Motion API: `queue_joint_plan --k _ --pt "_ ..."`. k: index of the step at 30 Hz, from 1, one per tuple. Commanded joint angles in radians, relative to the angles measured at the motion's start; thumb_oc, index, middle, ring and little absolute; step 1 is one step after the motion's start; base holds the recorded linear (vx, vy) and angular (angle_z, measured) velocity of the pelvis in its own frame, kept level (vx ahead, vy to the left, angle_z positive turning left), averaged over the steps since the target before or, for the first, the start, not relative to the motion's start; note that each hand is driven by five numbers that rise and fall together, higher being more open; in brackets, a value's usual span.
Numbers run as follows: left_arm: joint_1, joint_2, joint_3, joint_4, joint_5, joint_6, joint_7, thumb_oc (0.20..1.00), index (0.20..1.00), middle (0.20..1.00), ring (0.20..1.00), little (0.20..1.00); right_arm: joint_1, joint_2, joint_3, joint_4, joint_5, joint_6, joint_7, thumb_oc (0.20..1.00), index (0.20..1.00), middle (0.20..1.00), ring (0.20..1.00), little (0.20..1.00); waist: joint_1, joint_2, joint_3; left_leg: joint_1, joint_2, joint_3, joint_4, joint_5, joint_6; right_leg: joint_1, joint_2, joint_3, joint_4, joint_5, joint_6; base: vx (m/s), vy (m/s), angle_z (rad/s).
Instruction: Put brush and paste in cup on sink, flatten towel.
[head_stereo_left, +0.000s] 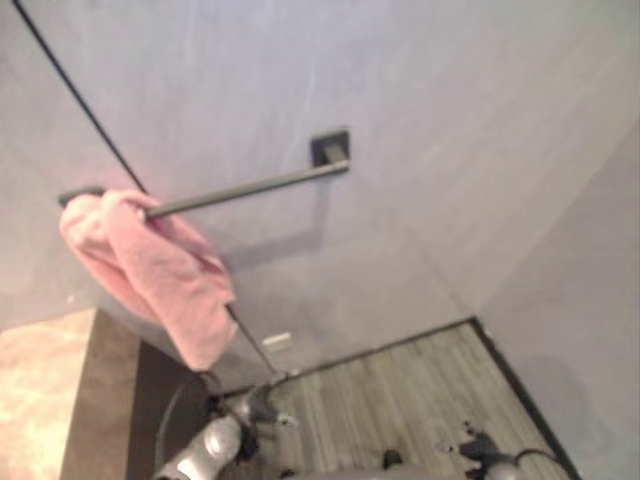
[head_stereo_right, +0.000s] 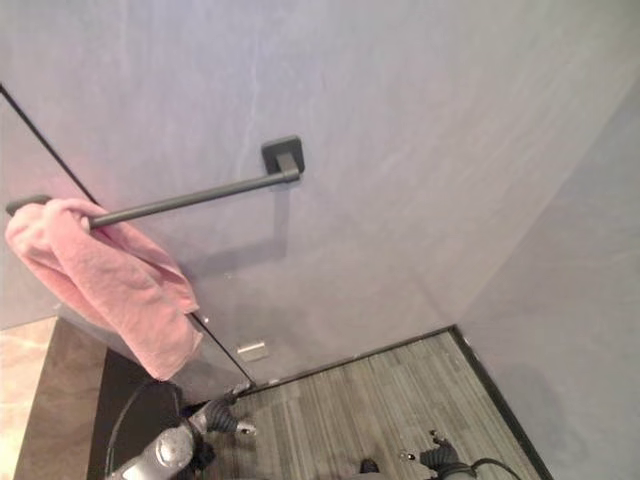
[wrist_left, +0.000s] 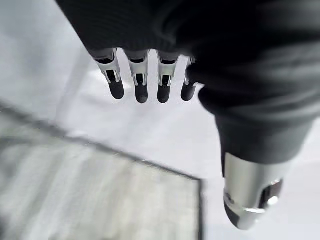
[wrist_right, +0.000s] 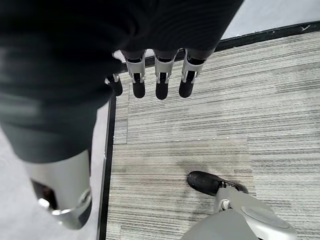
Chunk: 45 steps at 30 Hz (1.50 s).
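Grey wall (head_stereo_right: 420, 120) rises ahead of me, with striped floor (head_stereo_right: 360, 400) below it and a corner of marble counter (head_stereo_left: 40, 390) at my left. A dark towel bar (head_stereo_right: 200, 197) runs across the wall, and the pink towel (head_stereo_right: 105, 285) hangs bunched over its left end, crumpled and folded on itself rather than spread along the rail. So the flattening is, by my judgement, not yet done; whether the brush and paste are already in the cup I cannot tell from where I look. My left hand (wrist_left: 150, 85) hangs low with fingers straight and relaxed, holding nothing, and my right hand (wrist_right: 157, 80) hangs the same way above the floor, also unloaded.
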Motion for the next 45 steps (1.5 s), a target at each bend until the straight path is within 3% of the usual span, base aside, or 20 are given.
queue_joint_plan --k 1,4,5,7,14,20,25,29,33,39,45 --pt "-0.045 0.065 0.021 -0.111 -0.055 -0.038 -0.042 1.0 1.0 1.0 1.0 1.0 -0.047 0.006 0.004 0.037 -0.003 0.001 0.005 1.0 1.0 1.0 1.0 1.0 0.011 -0.054 -0.016 0.019 0.009 -0.024 0.016 -0.023 0.006 -0.045 -0.059 0.024 0.033 0.069 0.07 0.0 0.0 0.0" --pt "-0.056 0.11 0.043 -0.236 -0.094 -0.036 -0.063 1.0 1.0 1.0 1.0 1.0 -0.047 0.013 0.009 0.039 -0.008 0.005 0.008 1.0 1.0 1.0 1.0 1.0 0.012 -0.059 -0.019 0.016 0.007 -0.028 0.016 -0.024 0.006 -0.044 -0.062 0.022 0.032 0.071 0.071 0.0 0.009 0.03" --pt "-0.078 0.151 0.085 -0.376 -0.174 -0.036 -0.073 1.0 1.0 1.0 1.0 1.0 -0.047 0.022 0.014 0.048 -0.007 0.012 0.015 1.0 1.0 1.0 1.0 1.0 0.018 -0.066 -0.024 0.013 0.007 -0.031 0.016 -0.023 0.006 -0.042 -0.066 0.015 0.029 0.075 0.072 0.0 0.013 0.07" --pt "-0.085 0.189 0.12 -0.461 -0.223 -0.036 -0.076 1.0 1.0 1.0 1.0 1.0 -0.044 0.029 0.017 0.051 -0.006 0.013 0.02 1.0 1.0 1.0 1.0 1.0 0.022 -0.07 -0.027 0.011 0.006 -0.034 0.016 -0.024 0.006 -0.04 -0.069 0.012 0.026 0.078 0.074 0.0 0.004 0.03" --pt "-0.047 0.299 0.25 -0.653 -0.368 -0.045 -0.082 1.0 1.0 1.0 1.0 1.0 -0.034 0.04 0.025 0.066 -0.011 0.018 0.036 1.0 1.0 1.0 1.0 1.0 0.038 -0.075 -0.028 0.011 0.001 -0.043 0.016 -0.024 0.004 -0.029 -0.074 0.005 0.014 0.085 0.075 0.0 0.002 0.02" --pt "0.132 0.462 0.427 -0.806 -0.558 -0.057 -0.107 1.0 1.0 1.0 1.0 1.0 -0.028 0.029 0.023 0.094 -0.03 0.022 0.045 1.0 1.0 1.0 1.0 1.0 0.075 -0.073 -0.023 0.008 -0.007 -0.06 0.016 -0.022 0.003 -0.016 -0.084 -0.009 0.009 0.089 0.079 0.0 0.007 0.01" --pt "0.24 0.521 0.544 -0.887 -0.64 -0.064 -0.112 1.0 1.0 1.0 1.0 1.0 -0.025 0.017 0.021 0.102 -0.046 0.02 0.047 1.0 1.0 1.0 1.0 1.0 0.106 -0.074 -0.017 0.002 -0.017 -0.083 0.016 -0.02 0.004 -0.005 -0.094 -0.035 0.009 0.09 0.085 0.0 0.021 0.16" --pt "0.281 0.563 0.598 -0.918 -0.68 -0.064 -0.123 1.0 1.0 1.0 1.0 1.0 -0.026 0.008 0.022 0.107 -0.058 0.021 0.046 1.0 1.0 1.0 1.0 1.0 0.125 -0.077 -0.012 -0.007 -0.021 -0.1 0.016 -0.017 0.006 -0.001 -0.102 -0.058 0.011 0.091 0.089 -0.02 0.021 0.24" --pt "0.356 0.611 0.715 -0.936 -0.728 -0.075 -0.138 1.0 1.0 1.0 1.0 1.0 -0.016 -0.002 0.017 0.107 -0.069 0.019 0.052 1.0 1.0 1.0 1.0 1.0 0.147 -0.082 -0.01 -0.017 -0.029 -0.126 0.016 -0.014 0.008 0.008 -0.111 -0.084 0.013 0.093 0.094 -0.01 0.018 0.17" --pt "0.443 0.581 0.84 -0.854 -0.763 -0.087 -0.116 1.0 1.0 1.0 1.0 1.0 0.011 -0.006 0.001 0.089 -0.07 0.015 0.054 1.0 1.0 1.0 1.0 1.0 0.182 -0.088 -0.004 -0.034 -0.041 -0.162 0.016 -0.007 0.011 0.017 -0.121 -0.122 0.02 0.093 0.097 -0.01 0.015 0.18" --pt "0.484 0.553 0.929 -0.736 -0.685 -0.091 -0.053 1.0 1.0 1.0 1.0 1.0 0.03 -0.015 -0.028 0.077 -0.062 0.014 0.045 1.0 1.0 1.0 1.0 1.0 0.215 -0.09 0.004 -0.058 -0.059 -0.198 0.016 -0.002 0.017 0.022 -0.137 -0.163 0.023 0.092 0.103 -0.01 0.02 0.21"
